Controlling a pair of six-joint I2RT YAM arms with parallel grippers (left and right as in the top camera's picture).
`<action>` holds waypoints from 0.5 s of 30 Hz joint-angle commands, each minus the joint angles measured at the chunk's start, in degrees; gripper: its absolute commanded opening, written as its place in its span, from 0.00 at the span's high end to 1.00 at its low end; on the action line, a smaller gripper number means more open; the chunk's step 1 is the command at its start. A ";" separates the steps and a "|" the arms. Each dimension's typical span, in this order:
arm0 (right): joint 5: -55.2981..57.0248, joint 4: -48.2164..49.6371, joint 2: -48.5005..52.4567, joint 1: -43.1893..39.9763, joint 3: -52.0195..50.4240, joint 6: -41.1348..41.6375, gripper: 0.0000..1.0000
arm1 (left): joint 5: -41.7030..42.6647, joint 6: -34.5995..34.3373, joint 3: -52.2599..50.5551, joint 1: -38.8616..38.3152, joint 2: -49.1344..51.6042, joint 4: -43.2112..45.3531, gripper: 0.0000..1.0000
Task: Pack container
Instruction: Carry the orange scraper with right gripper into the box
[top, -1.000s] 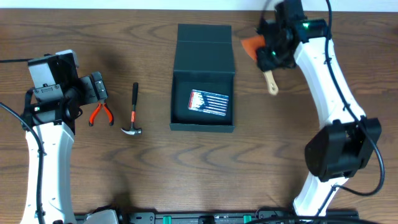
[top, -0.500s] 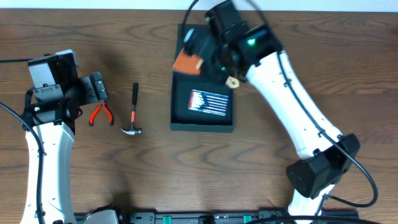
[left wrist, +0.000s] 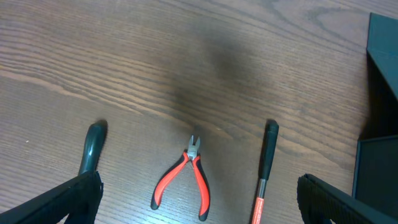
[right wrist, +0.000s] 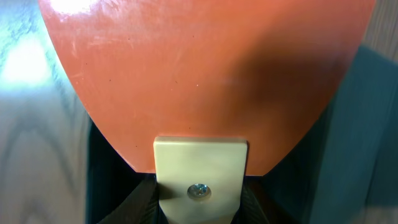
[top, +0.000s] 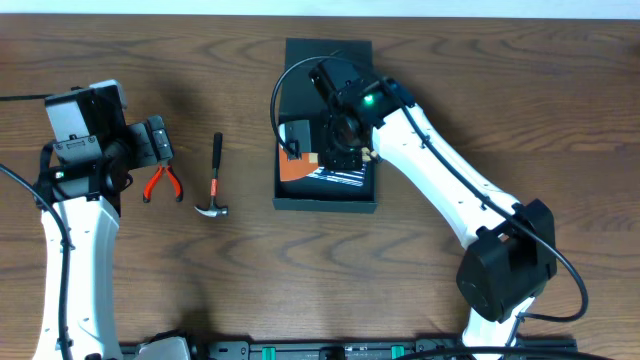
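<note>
The container (top: pixel 326 68), a dark square box with its flap lid folded back, lies open mid-table. My right gripper (top: pixel 340 138) hangs over its inside, shut on the cream handle (right wrist: pixel 200 171) of an orange scraper (top: pixel 297 166). The scraper's blade (right wrist: pixel 205 68) points at the box's left side, low over a striped card (top: pixel 352 179). Whether the blade touches the box floor I cannot tell. My left gripper (top: pixel 158 142) stands open at the far left above red-handled pliers (left wrist: pixel 189 177), nothing between its fingers (left wrist: pixel 68 199).
A small hammer (top: pixel 214 180) with a black and red handle (left wrist: pixel 266 165) lies between the pliers (top: pixel 162 183) and the container's left wall (left wrist: pixel 379 124). Bare wooden table surrounds the box on all sides.
The right arm has swung left from the table's far right with the scraper and come down over the open box. The left arm has not moved.
</note>
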 commanded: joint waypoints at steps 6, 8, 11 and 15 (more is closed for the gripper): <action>-7.45 7.10 0.83 -0.04 -6.62 -2.64 0.99 | 0.33 0.37 0.92 0.20 0.55 -0.15 0.02; -7.45 7.56 1.07 -0.37 -7.52 -2.64 0.99 | 0.33 0.37 0.92 0.20 0.55 -0.15 0.02; -7.45 7.45 1.49 -1.14 -8.11 -2.62 0.99 | 0.33 0.37 0.92 0.20 0.55 -0.15 0.02; -7.48 7.43 1.49 -1.97 -8.33 -2.62 0.99 | 0.33 0.37 0.92 0.20 0.55 -0.15 0.02</action>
